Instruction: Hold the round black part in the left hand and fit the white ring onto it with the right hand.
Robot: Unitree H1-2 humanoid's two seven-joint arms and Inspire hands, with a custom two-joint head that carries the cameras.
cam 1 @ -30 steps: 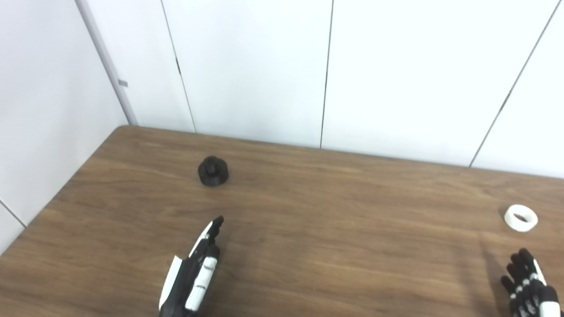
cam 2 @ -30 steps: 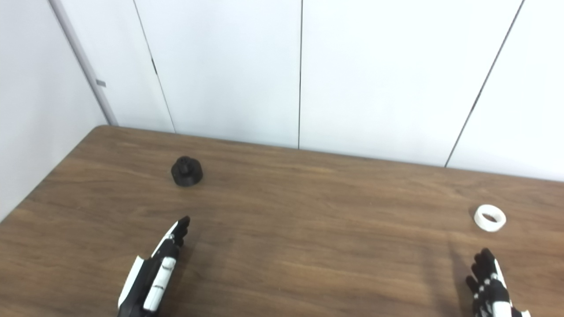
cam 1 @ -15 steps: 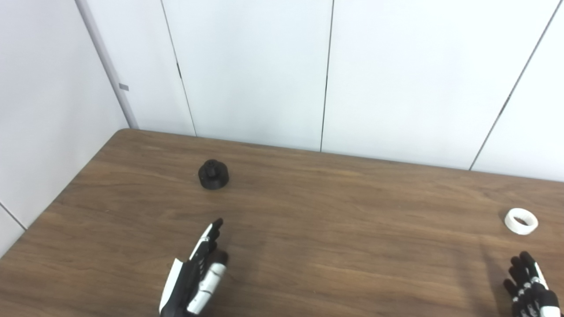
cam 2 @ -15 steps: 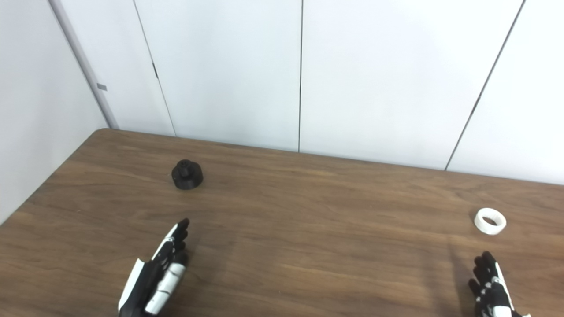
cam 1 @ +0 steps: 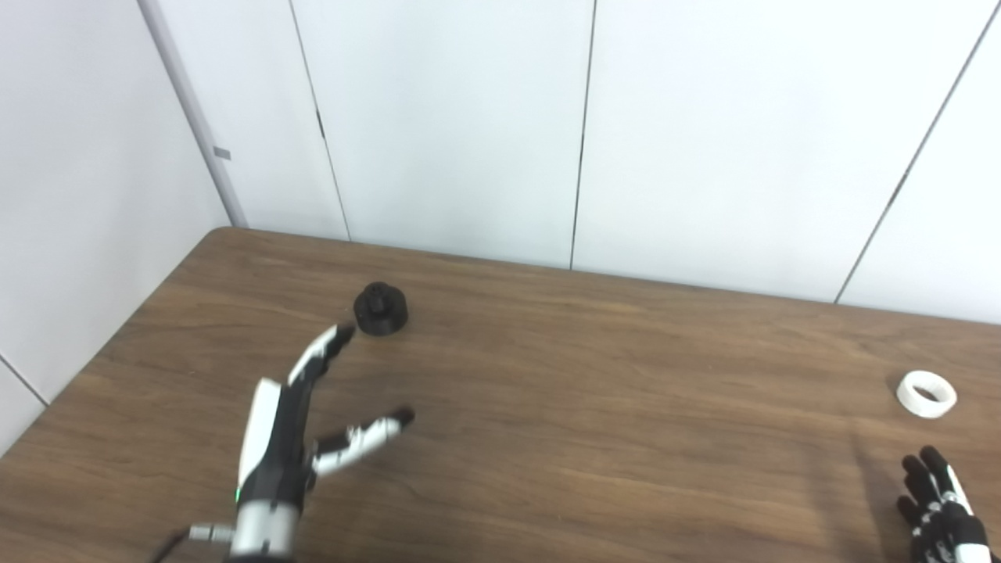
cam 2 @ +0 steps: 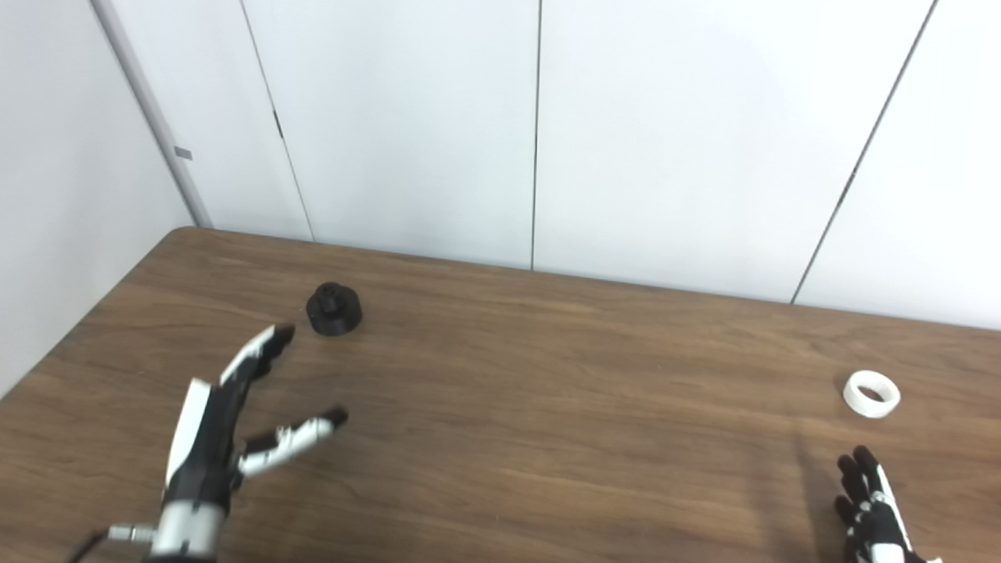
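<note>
The round black part [cam 1: 381, 310] sits on the bench [cam 1: 594, 407] just beyond the wide-open left robot hand [cam 1: 293, 422], looking rigid and light, best gripped around its squat rim.

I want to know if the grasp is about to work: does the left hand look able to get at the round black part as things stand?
Probably yes. The left hand is open, its fingertips just short of the round black part, with only bare table between.

bare table [cam 1: 594, 422] between left hand [cam 1: 293, 426] and black part [cam 1: 381, 310], nothing blocking
</note>
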